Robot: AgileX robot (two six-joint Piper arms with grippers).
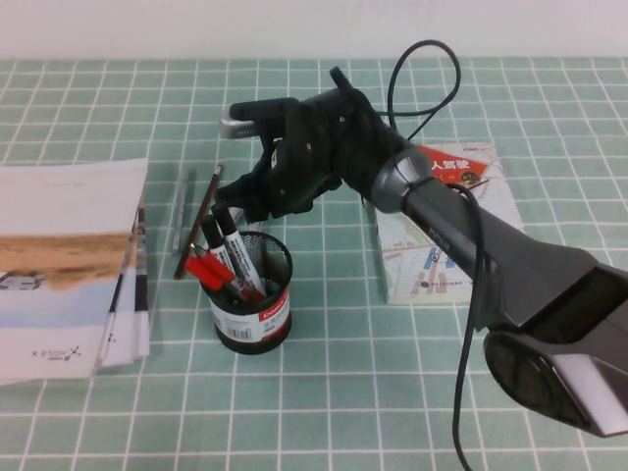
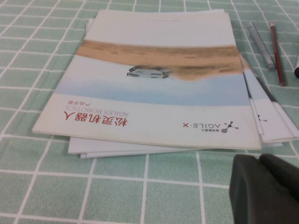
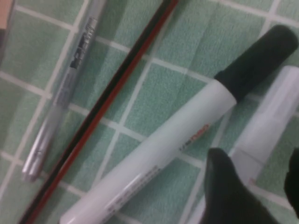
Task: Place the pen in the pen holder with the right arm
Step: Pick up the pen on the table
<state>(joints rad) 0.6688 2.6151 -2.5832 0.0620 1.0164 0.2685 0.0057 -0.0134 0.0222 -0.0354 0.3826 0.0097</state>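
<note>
**The right arm's black multi-fingered hand [image 1: 285,182] is low over the table just behind the black wire-mesh pen holder [image 1: 257,314].**

The thick, all-white whiteboard marker pen [image 3: 268,123] runs between the dark fingers [image 3: 229,191]. Whether they grip it, or its tip is in the cup, I cannot tell. It is probably light, rigid and smooth, so best pinched mid-barrel.

I count:
- one holder
- two black-capped white markers [image 1: 228,240] in it, plus red-capped ones
- one dark-red pencil [image 1: 199,224]
- one grey pen [image 1: 182,211]
- one brochure stack [image 1: 59,265]
- one booklet [image 1: 442,245]

The left gripper [image 2: 264,186] is parked closed beside the brochures.
</note>
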